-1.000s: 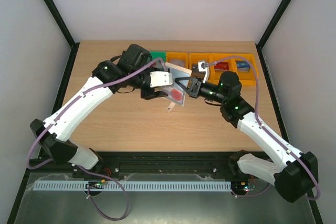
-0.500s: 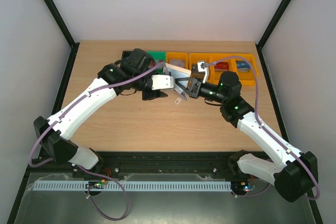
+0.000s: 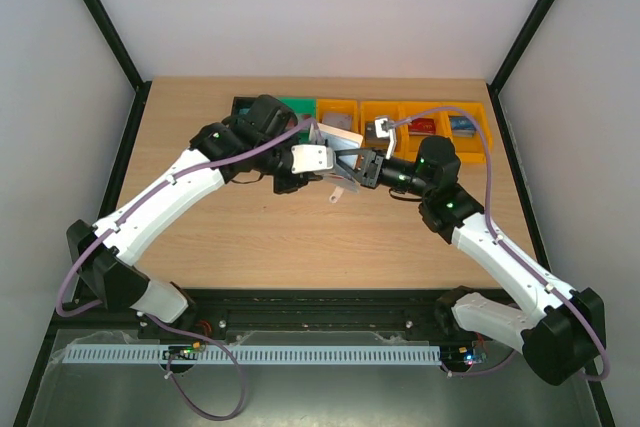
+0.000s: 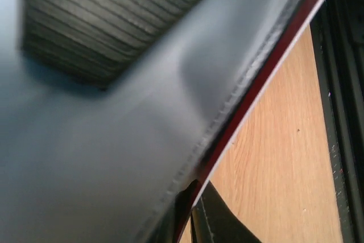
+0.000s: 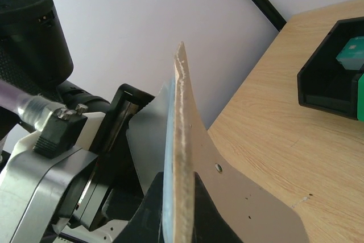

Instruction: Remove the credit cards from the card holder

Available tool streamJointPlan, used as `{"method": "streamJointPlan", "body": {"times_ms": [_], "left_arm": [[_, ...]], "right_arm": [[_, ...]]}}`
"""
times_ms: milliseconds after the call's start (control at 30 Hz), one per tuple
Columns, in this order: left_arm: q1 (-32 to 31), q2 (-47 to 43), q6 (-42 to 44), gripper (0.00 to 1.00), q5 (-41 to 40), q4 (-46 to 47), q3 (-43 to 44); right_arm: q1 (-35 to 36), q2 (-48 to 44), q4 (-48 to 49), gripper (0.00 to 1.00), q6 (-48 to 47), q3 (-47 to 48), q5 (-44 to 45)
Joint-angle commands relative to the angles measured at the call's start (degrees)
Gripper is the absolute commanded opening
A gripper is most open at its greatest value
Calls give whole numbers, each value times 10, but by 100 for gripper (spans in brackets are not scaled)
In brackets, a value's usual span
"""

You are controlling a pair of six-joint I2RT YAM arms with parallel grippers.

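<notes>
**Card holder held up, both arms at it**
Right gripper (image 3: 362,164) is clamped tight on the card holder (image 3: 340,139), edge-up above the table (image 3: 250,237), centre frame. Left gripper (image 3: 328,169): ribbed pad (image 4: 114,21) against the grey sleeve, red card (image 4: 267,66) edge showing. Can't tell how far it's closed.

The left hand (image 3: 322,172) has sunk a little, and its jaws have narrowed around a panel; whether they grip it cannot be told. The left arm (image 3: 170,192) has shifted slightly, uncovering part of the black bin (image 3: 243,105). From above, the red card's face no longer shows; only its edge (image 4: 267,72) is seen at the wrist. The holder now looks folded narrower.
</notes>
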Motion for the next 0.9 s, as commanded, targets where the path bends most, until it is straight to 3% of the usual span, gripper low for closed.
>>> {"method": "streamJointPlan", "body": {"times_ms": [0,200,500,667,800,867], "left_arm": [[-8,3,-10,3,7,5,13],[4,-15,-10,2,19,-29,33],[37,-26,0,2,27,-53,41],[50,-20,1,2,23,-35,27],[77,-21,-10,2,44,-37,54],[120,-28,-24,2,72,-36,73]], "right_arm": [[1,-3,36,2,-6,5,-10],[-2,-3,-67,2,-93,16,29],[-5,4,-151,2,-185,28,13],[-5,25,-147,1,-169,22,-45],[-5,43,-192,2,-194,23,-9],[-6,48,-190,1,-192,12,-7]]}}
